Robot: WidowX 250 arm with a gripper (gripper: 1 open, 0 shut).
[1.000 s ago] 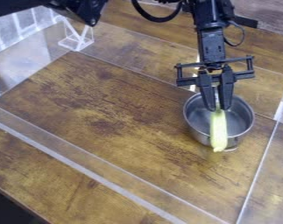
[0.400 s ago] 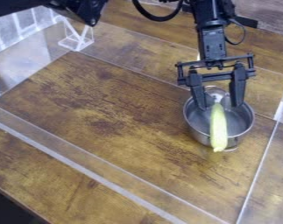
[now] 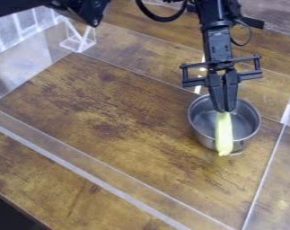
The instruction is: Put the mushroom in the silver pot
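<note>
The silver pot [image 3: 205, 133] stands on the wooden table at the right. The mushroom [image 3: 224, 135], a slim yellow-green piece, lies in the pot with its lower end leaning on the near rim. My gripper [image 3: 224, 108] hangs straight above the pot's far side, just over the mushroom's upper end. Its black fingers [image 3: 218, 90] are pressed together and shut, with nothing seen between them. Whether the tips touch the mushroom I cannot tell.
Clear acrylic walls [image 3: 63, 157] border the wooden table [image 3: 99, 108] on the near and right sides. A clear acrylic stand [image 3: 77, 38] sits at the back left. Dark equipment [image 3: 87, 9] fills the far edge.
The gripper was shut over the mushroom, opened wide above the pot, and has now shut again with nothing in it. The mushroom stays lying in the pot.
</note>
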